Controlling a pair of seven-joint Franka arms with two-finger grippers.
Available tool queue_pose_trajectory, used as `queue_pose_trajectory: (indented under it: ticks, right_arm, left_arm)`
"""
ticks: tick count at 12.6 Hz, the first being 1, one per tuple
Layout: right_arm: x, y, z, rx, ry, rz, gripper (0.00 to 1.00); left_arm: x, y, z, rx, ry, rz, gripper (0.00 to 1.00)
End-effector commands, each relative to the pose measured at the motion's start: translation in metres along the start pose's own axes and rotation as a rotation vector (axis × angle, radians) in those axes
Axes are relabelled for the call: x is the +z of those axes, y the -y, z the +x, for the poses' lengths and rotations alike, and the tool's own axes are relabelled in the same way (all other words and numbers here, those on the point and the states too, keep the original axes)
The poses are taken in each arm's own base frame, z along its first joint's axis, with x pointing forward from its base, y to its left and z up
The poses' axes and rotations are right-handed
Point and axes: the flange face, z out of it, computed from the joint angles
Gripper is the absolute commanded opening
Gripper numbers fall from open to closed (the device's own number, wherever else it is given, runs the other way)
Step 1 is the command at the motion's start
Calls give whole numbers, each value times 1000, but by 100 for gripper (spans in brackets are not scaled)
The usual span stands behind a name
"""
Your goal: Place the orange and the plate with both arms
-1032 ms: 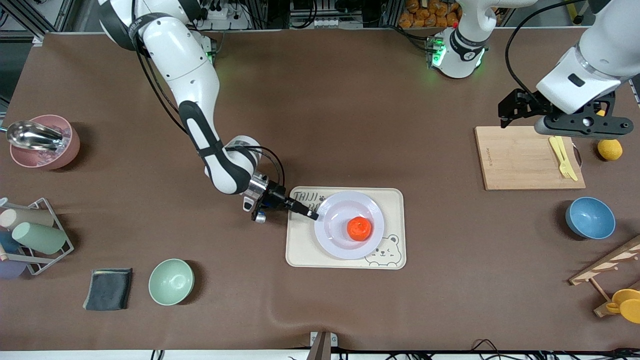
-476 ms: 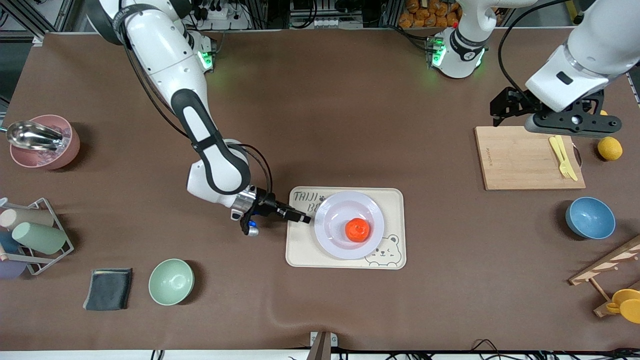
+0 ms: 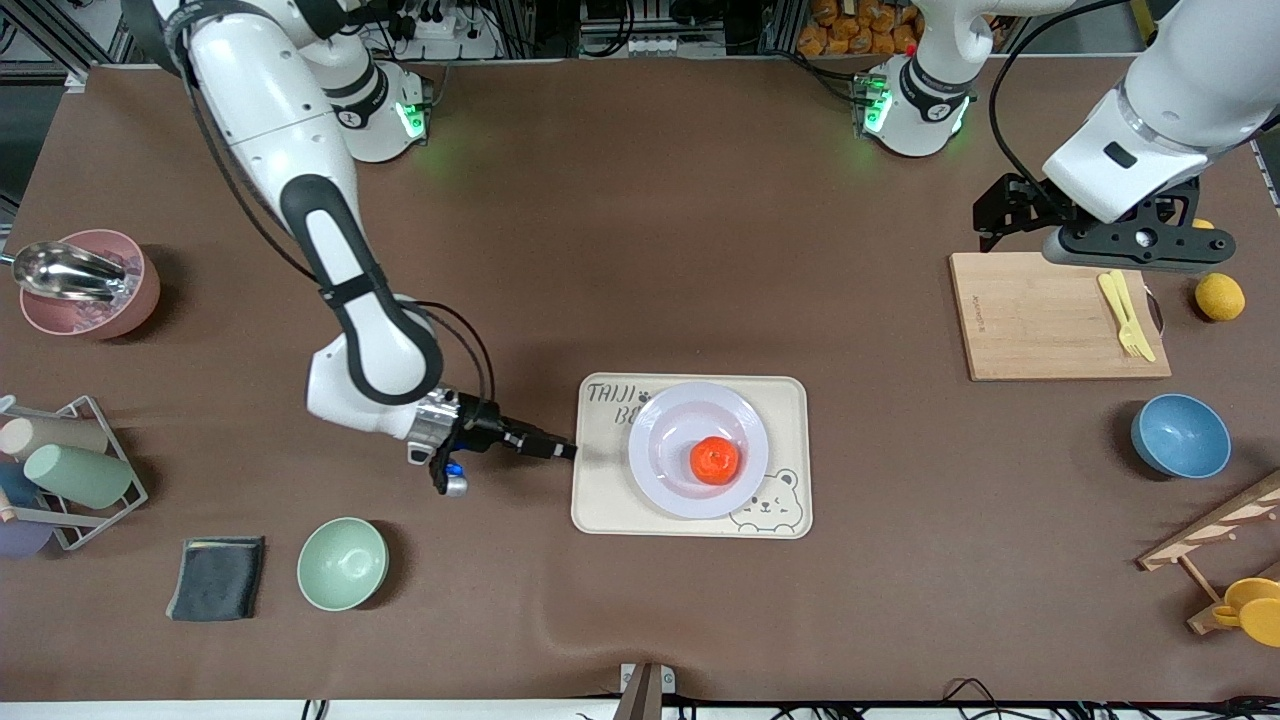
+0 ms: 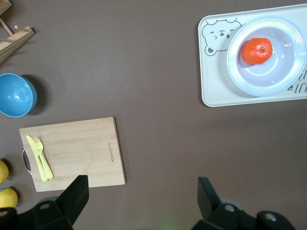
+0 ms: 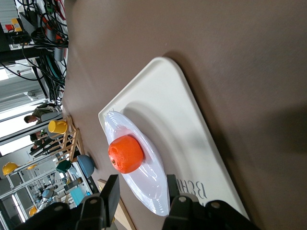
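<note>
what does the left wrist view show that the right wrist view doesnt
Only the left wrist view: a yellow fork on the wooden cutting board, two lemons at its edge, the whole blue bowl, and the open left gripper over bare table.

Only the right wrist view: the right gripper, open and holding nothing, low beside the tray, plus the lab clutter past the table.

Both: the orange lying in the plate, which sits on the bear-printed tray.
</note>
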Motion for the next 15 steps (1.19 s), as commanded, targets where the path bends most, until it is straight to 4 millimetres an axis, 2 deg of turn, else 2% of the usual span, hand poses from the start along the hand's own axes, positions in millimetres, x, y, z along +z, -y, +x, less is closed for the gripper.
queue_pose_trajectory:
  ticks: [1, 3, 7, 9, 12, 13, 15]
  right_arm:
    - [-51, -4, 10, 6, 77, -27, 48]
    - [-89, -3, 21, -11, 108, -58, 48]
    - [-150, -34, 44, -29, 158, -126, 58]
    - [-178, -37, 51, -46, 184, -150, 63]
    - [-209, -31, 56, -104, 179, -241, 100]
    - [-220, -29, 57, -131, 182, -290, 100]
    - [-240, -14, 51, -180, 191, -360, 100]
  left_arm:
    - [-7, -3, -4, -17, 4, -19, 100]
    - [-7, -5, -4, -20, 4, -19, 100]
    - [-7, -3, -4, -25, 3, -17, 100]
    - [-7, -3, -4, -25, 3, -16, 100]
    - [-6, -3, -4, -27, 6, -15, 100]
    - [-7, -2, -5, -28, 4, -17, 100]
    - [-7, -3, -5, -27, 8, -16, 100]
